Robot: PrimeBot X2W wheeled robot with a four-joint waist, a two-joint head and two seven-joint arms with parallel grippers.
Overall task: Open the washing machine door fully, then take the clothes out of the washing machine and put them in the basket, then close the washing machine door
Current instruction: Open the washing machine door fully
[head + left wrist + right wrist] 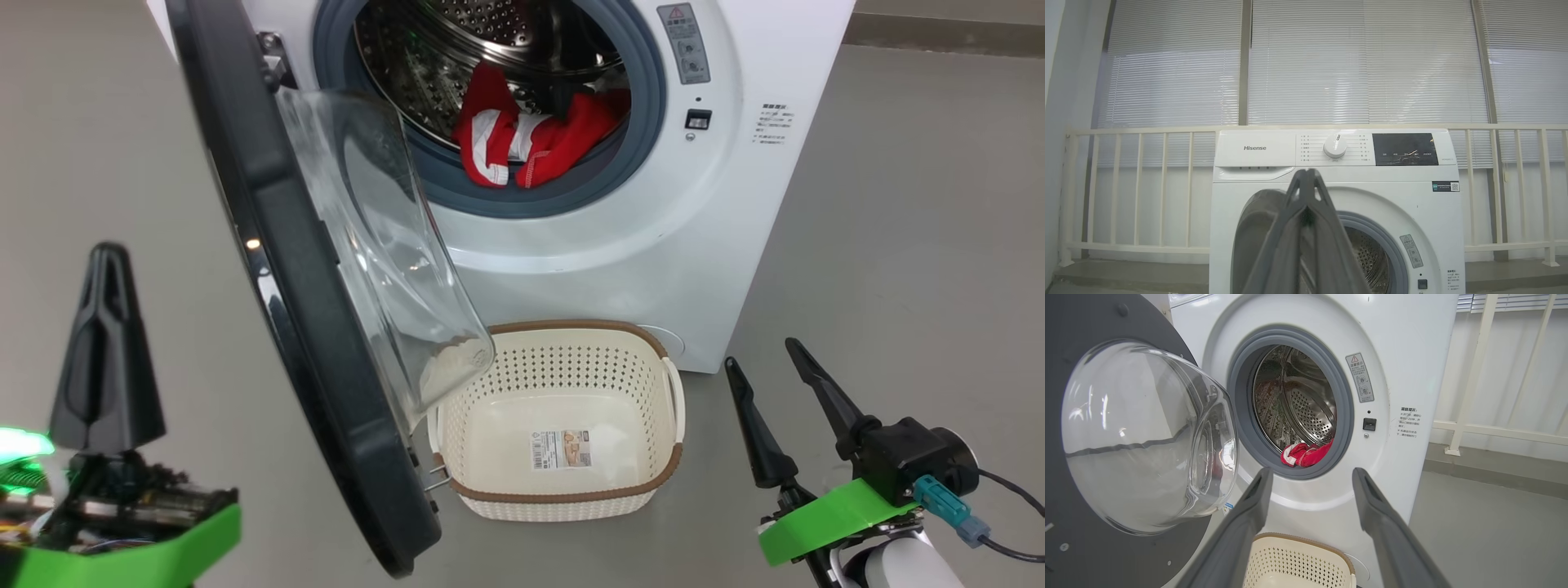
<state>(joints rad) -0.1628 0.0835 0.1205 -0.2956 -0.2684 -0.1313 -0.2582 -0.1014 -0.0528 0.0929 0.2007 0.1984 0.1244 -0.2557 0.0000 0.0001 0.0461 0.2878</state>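
The white washing machine (620, 269) stands ahead with its round door (302, 327) swung out toward me on left-side hinges, the glass bowl (384, 245) bulging to the right. Red clothes (531, 139) with white trim lie at the drum's front lip, also clothes (1306, 454) in the right wrist view. The cream basket (563, 498) sits empty on the floor below the opening. My left gripper (108, 257) is shut on nothing, left of the door's outer face. My right gripper (763, 355) is open, low at the right of the basket, well short of the drum.
Grey floor (898, 245) spreads on both sides of the machine. Behind it runs a white railing (1147, 188) in front of windows with blinds. The basket (1298, 559) rim sits just below my right fingers (1384, 514) in the right wrist view.
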